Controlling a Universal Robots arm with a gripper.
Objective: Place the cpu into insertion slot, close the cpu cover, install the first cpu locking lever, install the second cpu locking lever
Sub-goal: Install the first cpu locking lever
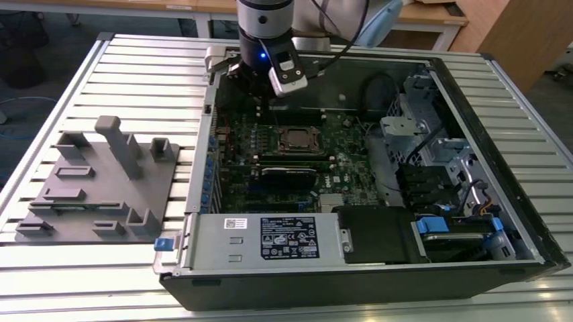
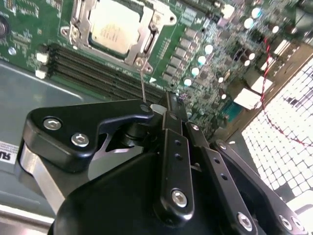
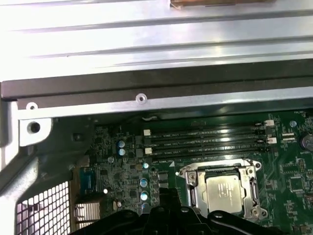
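One open computer case (image 1: 358,285) lies on the table (image 1: 90,282); on its motherboard (image 1: 349,144) the cpu cover (image 2: 79,24) is down over the cpu (image 2: 115,29) in the insertion slot (image 2: 161,18). Fingers (image 2: 124,115), drawn together, meet a thin lever (image 2: 142,83) near the slot's corner

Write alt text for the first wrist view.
The cpu sits in the insertion slot, framed by the silver cpu cover, on a green motherboard beside long memory slots. The black gripper hangs close to it.

cpu (image 2: 115,27) and cpu cover (image 2: 80,24) clipped by picture edge in second wrist view (latching unclear).
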